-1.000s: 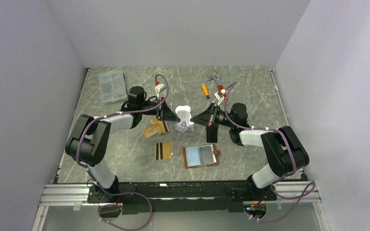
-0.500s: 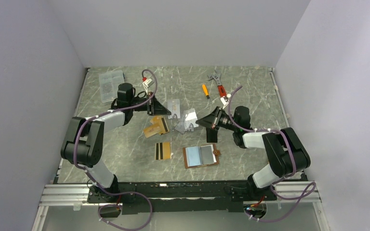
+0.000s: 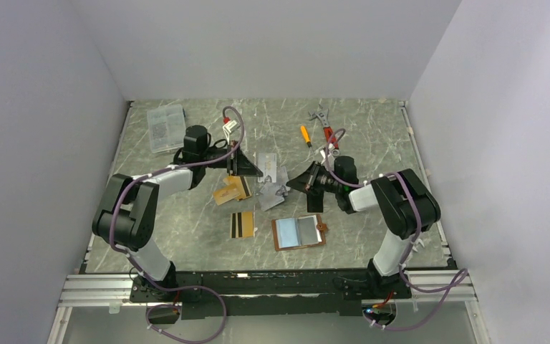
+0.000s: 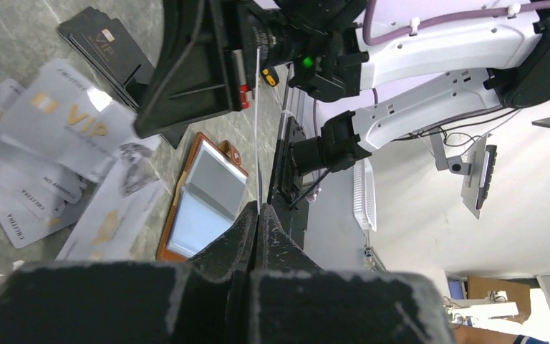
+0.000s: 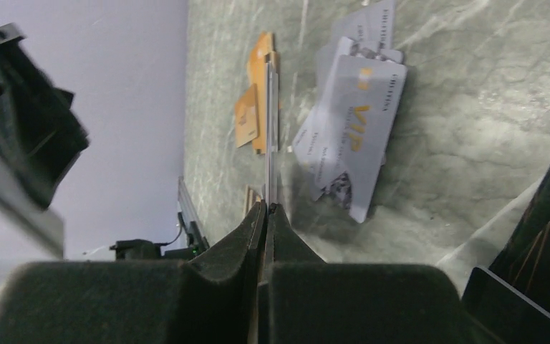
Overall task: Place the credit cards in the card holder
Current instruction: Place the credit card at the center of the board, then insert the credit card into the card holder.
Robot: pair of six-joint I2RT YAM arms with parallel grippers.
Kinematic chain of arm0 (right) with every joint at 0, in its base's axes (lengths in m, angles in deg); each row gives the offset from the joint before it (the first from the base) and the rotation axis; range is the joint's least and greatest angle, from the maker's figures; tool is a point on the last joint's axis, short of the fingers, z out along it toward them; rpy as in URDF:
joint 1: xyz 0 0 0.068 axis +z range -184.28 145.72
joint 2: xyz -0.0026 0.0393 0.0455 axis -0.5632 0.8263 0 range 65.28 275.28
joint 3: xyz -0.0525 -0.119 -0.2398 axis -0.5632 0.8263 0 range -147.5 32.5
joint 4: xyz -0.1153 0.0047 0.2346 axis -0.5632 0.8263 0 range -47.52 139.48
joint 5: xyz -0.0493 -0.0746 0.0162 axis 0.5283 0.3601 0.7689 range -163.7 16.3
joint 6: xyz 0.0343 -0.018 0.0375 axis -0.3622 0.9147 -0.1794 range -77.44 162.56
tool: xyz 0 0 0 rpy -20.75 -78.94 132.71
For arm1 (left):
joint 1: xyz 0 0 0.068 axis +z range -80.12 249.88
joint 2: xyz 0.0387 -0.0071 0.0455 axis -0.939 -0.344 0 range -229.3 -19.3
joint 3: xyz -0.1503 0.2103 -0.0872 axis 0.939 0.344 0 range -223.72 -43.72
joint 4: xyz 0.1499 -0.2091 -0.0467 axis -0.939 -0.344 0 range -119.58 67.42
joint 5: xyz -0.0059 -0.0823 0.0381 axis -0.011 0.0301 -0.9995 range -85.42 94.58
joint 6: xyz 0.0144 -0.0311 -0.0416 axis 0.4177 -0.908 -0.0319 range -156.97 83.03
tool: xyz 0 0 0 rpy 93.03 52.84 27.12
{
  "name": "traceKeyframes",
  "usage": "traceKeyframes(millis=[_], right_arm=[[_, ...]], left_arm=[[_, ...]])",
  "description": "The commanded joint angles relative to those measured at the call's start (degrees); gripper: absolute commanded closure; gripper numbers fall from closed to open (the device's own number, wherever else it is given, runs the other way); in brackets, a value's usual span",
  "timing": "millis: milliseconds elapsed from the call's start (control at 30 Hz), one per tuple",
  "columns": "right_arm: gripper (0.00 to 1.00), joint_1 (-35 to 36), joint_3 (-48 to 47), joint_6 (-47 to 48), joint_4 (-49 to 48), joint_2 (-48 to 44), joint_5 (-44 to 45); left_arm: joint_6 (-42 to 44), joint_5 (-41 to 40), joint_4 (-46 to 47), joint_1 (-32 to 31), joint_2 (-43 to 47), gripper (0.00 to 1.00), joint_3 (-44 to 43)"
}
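Observation:
My left gripper (image 3: 253, 168) (image 4: 258, 208) is shut on a thin silver-grey credit card (image 3: 268, 163), seen edge-on (image 4: 257, 129) in the left wrist view. Facing it, my right gripper (image 3: 295, 182) (image 5: 267, 204) is shut on another card (image 5: 271, 122), also edge-on. Between and below them lies a heap of silver cards (image 3: 272, 190) (image 5: 354, 129) (image 4: 64, 125). Orange-gold cards (image 3: 230, 190) (image 5: 258, 93) lie to the left of the heap. A gold card with black stripes (image 3: 242, 223) lies nearer. The tan card holder (image 3: 298, 232) (image 4: 204, 193) lies open and flat with its clear sleeves up.
A stack of black cards (image 3: 315, 201) (image 4: 107, 43) sits under the right gripper. A clear plastic box (image 3: 166, 127) stands at the back left. An orange-handled tool (image 3: 305, 135) and a red-handled adjustable wrench lie at the back right. Grey walls close the table on three sides.
The grippers met at one white bundle mid-table, then pulled apart, each keeping a card. The left swung left and came partly back. The right arm folded closer in.

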Motion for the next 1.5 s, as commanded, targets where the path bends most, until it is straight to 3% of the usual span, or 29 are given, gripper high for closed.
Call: traceKeyframes(millis=[0,200,267,500,633,733,900,1067,1200,1467], right_arm=[[1.00,0.6,-3.3,2.6,0.0,3.1,3.9],[0.97,1.7,-6.1,6.5,7.2,2.6,8.2],[0.80,1.8,-7.8,8.0,11.7,1.8,9.0],[0.38,1.2,-6.6,13.0,22.6,-12.3,10.6],[0.30,0.4,-2.9,12.7,22.2,-22.5,7.7],[0.27,0.2,-0.9,10.7,16.4,-26.7,2.9],[0.26,0.3,-0.8,6.6,9.1,-24.7,-3.7],[0.29,2.1,-2.0,5.2,5.3,-22.0,-4.4],[0.41,3.3,-2.5,1.9,0.2,-20.5,-4.9],[0.78,6.6,-3.5,-3.8,-7.1,-16.9,-5.1]], left_arm=[[3.9,-0.8,-2.2,-1.7,2.8,1.00,-0.4],[7.3,-2.5,-5.8,-2.1,1.9,1.00,-0.3],[7.9,-2.6,-6.4,-2.1,1.7,1.00,-0.4],[7.3,-2.7,-5.5,-2.2,2.5,1.00,0.0],[4.1,-1.6,-2.0,-2.2,2.4,1.00,0.5],[1.2,-0.4,1.7,-2.6,2.1,1.00,0.9],[-1.7,1.0,6.0,-3.9,1.9,1.00,0.9],[-3.8,1.8,8.5,-4.7,2.1,1.00,1.1],[-2.7,1.6,7.4,-5.5,2.4,1.00,1.3],[-1.3,1.1,5.6,-6.1,2.8,1.00,1.1]])
